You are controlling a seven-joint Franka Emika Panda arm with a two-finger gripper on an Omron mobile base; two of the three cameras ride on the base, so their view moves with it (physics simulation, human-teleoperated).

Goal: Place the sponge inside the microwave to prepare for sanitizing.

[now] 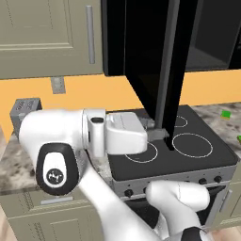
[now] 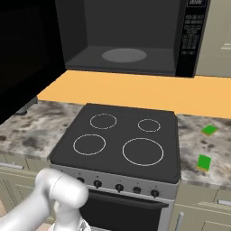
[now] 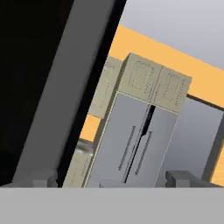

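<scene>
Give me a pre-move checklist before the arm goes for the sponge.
1. Microwave door open: ok.
2. Cavity free, turntable bare: ok.
3. Gripper open, nothing held: ok.
4. Fingers clear of the door: cannot tell; they sit right at its edge.
5. Sponge identified: cannot tell; a far green item and a near green item lie on the counter right of the cooktop.

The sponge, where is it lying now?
In the right base view two green sponges lie on the counter right of the cooktop: the nearer sponge by the front edge, the farther sponge behind it.
</scene>
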